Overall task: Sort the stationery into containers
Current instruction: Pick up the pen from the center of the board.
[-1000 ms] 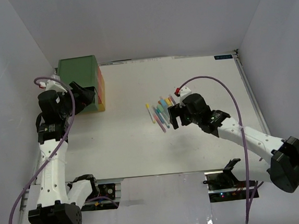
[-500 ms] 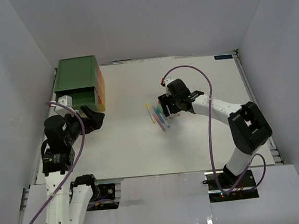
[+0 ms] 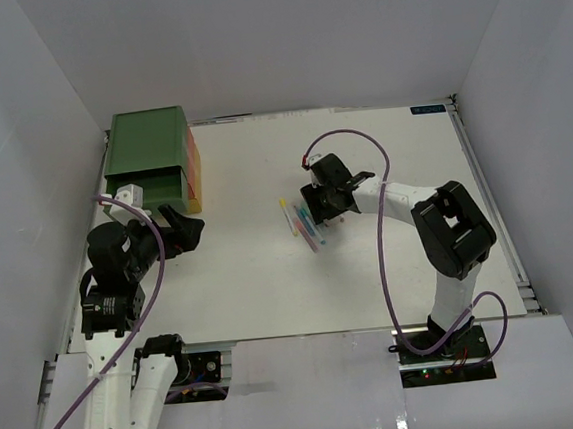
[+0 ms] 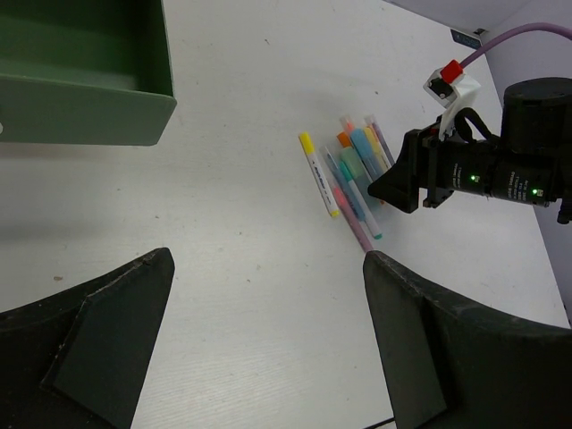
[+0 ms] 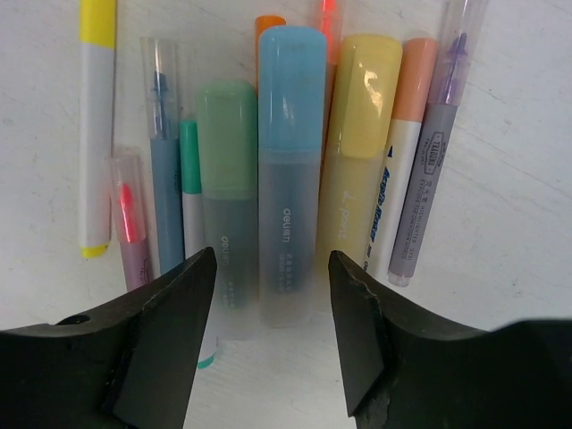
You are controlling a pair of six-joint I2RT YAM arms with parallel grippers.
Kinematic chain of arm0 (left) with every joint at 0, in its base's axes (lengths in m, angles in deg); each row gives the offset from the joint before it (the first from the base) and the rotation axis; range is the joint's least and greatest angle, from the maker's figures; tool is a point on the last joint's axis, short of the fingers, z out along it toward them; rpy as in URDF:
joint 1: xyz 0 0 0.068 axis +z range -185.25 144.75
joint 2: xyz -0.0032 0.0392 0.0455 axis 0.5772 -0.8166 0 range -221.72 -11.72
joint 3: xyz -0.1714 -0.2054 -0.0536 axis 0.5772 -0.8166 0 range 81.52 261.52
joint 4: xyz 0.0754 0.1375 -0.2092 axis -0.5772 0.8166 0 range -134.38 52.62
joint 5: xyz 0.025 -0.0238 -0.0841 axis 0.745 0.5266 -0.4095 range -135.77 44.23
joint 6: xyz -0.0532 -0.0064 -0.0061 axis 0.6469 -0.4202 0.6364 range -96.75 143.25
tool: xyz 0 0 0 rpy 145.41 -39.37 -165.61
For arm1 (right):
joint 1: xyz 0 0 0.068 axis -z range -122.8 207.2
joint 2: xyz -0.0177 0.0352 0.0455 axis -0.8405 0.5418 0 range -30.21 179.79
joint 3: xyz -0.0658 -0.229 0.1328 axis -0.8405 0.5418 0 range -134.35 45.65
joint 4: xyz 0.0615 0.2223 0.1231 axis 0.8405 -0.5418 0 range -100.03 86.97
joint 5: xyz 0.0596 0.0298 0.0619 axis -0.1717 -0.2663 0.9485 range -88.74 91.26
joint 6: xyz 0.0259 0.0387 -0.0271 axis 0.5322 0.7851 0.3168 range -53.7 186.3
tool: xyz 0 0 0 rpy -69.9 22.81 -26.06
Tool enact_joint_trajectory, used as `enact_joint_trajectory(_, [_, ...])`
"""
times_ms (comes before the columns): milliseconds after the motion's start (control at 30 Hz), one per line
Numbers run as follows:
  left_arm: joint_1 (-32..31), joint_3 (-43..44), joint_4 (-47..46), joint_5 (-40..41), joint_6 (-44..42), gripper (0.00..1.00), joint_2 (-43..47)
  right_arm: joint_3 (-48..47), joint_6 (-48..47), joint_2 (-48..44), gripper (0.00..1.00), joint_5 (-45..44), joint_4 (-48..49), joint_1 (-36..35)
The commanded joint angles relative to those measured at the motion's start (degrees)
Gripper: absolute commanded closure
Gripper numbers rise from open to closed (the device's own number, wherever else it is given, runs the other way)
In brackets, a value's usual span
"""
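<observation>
The right gripper (image 5: 268,331) hangs over the blue marker (image 5: 290,179), which lies on the table (image 5: 500,179), jaws apart astride it. The green marker (image 5: 227,179) and yellow marker (image 5: 357,152) press against its flanks, so a closing finger could land on either, pinching two or scattering them. Well left of it, the left gripper (image 4: 268,349) gapes wide near the open green drawer (image 4: 80,89).

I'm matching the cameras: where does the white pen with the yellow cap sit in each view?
Top external: white pen with yellow cap, mid-frame, leftmost of the marker row.
Left wrist: centre, leftmost again.
Right wrist: upper left.
Shared landmark: right claw at the row.
</observation>
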Motion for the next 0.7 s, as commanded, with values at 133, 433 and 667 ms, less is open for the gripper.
enact_joint_trajectory(133, [-0.3, -0.5, 0.5, -1.2, 0.9, 0.02, 0.1, -2.4, -0.7, 1.3, 0.43, -1.2, -0.4, 0.2])
enact_joint_trajectory(433, [-0.3, -1.2, -0.1, -2.0, 1.4, 0.02, -0.1, -2.1, -1.0, 1.3, 0.59, -1.6, -0.4, 0.1])
enact_joint_trajectory(667, [-0.3, -1.9, -0.7, -3.9, 2.7, 0.02, -0.1, -1.2, -1.5, -1.9, 0.8, -2.8, -1.1, 0.2])
